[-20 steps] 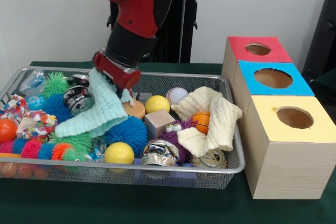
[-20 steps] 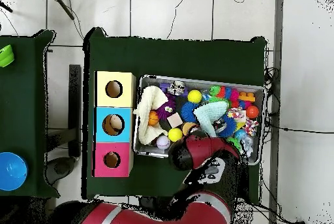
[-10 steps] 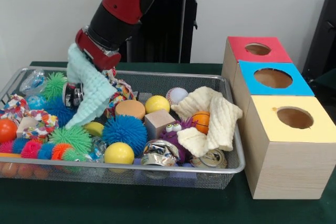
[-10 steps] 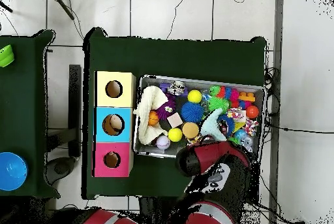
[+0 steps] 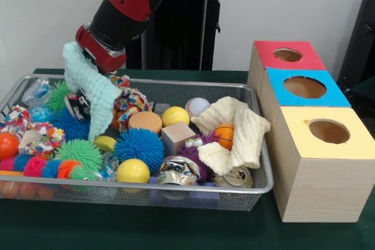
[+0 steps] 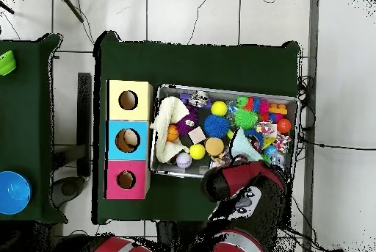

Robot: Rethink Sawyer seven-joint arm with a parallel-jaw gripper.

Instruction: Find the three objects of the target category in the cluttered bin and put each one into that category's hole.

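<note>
Gripper (image 5: 88,65) clamped on mint cloth (image 5: 89,91), lifted over the bin's (image 5: 258,182) left half; cloth hangs down, lower end among the toys by a crushed can (image 5: 75,107) and rope toy (image 5: 130,100). Cream cloth (image 5: 234,130) lies at the bin's right end, draped round a small basketball (image 5: 224,134). Three boxes stand right of the bin: red (image 5: 287,55), blue (image 5: 304,87), yellow (image 5: 328,132), each with a round hole on top
</note>
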